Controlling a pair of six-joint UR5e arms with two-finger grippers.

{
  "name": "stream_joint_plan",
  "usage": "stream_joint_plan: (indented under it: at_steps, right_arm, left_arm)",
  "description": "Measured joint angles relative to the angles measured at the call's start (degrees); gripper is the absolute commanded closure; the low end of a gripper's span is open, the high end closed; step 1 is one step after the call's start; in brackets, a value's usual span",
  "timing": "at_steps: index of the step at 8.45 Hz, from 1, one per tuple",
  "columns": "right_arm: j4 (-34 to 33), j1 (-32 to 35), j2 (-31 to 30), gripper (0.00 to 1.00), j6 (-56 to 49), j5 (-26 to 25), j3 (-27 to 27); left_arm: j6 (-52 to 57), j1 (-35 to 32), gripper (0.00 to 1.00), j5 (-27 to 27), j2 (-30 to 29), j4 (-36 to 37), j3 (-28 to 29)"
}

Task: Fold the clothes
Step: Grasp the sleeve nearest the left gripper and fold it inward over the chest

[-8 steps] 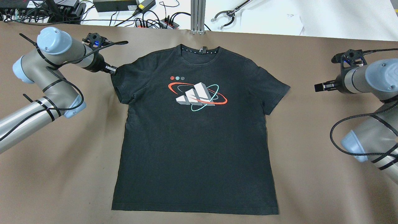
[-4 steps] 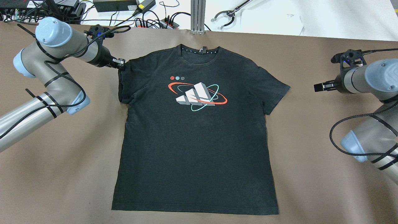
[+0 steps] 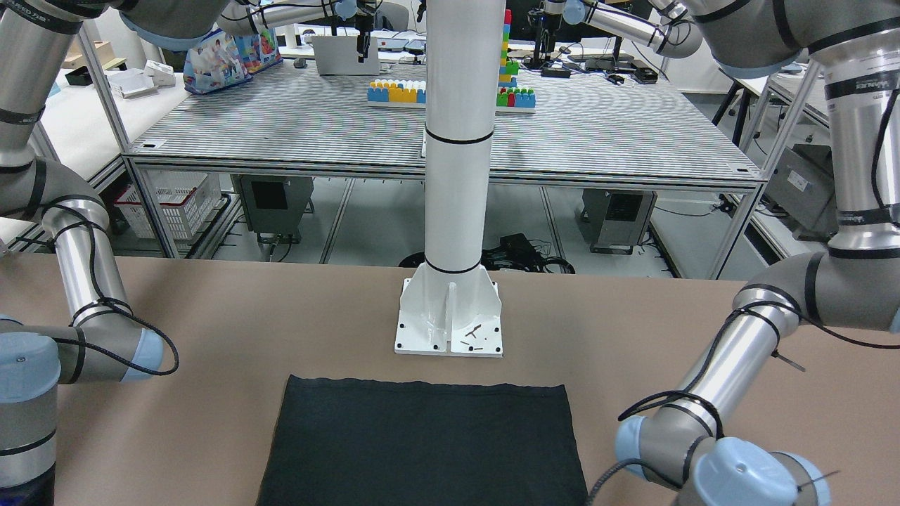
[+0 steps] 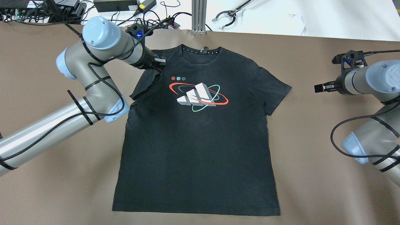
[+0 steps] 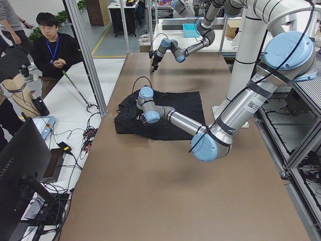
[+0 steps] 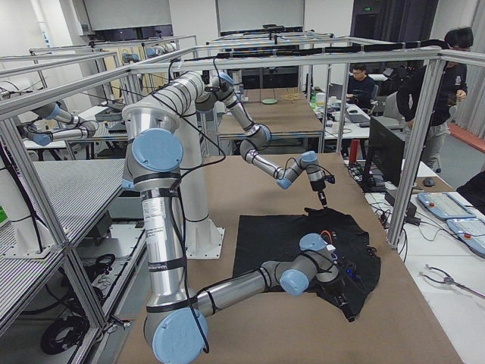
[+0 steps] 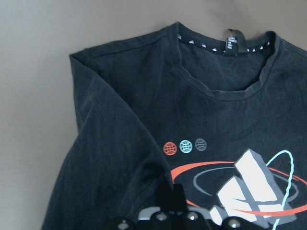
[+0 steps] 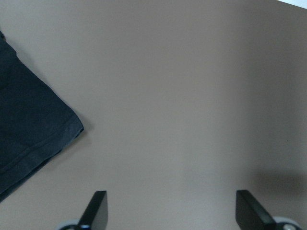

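Note:
The clothes are one black T-shirt (image 4: 197,150) with a red, white and teal print (image 4: 198,93), lying flat, collar at the far side. My left gripper (image 4: 158,64) is shut on the shirt's left sleeve (image 4: 144,85), which is lifted and folded inward over the chest. In the left wrist view the collar (image 7: 225,88) and print (image 7: 249,184) lie just ahead of the gripper (image 7: 171,199). My right gripper (image 4: 318,88) stands open over bare table, apart from the other sleeve (image 8: 29,129). The front-facing view shows only the hem end of the shirt (image 3: 422,443).
Cables and power strips (image 4: 156,22), an aluminium post (image 4: 199,15) and a grabber tool (image 4: 225,15) lie beyond the table's far edge. The white pillar's base plate (image 3: 448,330) stands near the hem. People (image 5: 52,47) stand at the side. Brown table (image 4: 312,175) surrounds the shirt.
My left gripper has moved right and slightly farther away, pulling the left sleeve from flat on the table up over the chest. The right arm has barely moved.

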Motion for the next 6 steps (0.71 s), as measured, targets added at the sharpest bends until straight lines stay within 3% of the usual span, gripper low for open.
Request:
stream_joint_plan:
  at_steps: [3,4,5,6]
  right_arm:
    - [0.01,-0.56,-0.01,0.06,0.43,0.01,-0.14]
    - [0.01,-0.66,-0.01,0.06,0.47,0.01,-0.24]
    - [0.01,-0.81,0.02,0.06,0.50,0.01,-0.31]
    - [0.00,-0.99,0.05,0.06,0.51,0.01,-0.33]
  left_arm:
    - [-3.61,6.59,1.00,8.32,-4.39,4.10,1.50]
    - [-3.96,7.90,0.09,10.67,-4.83,4.30,2.39]
    - [-3.80,8.61,0.00,12.16,-5.03,4.14,3.23]
    - [-3.48,8.97,0.00,12.99,-5.15,3.88,3.66]
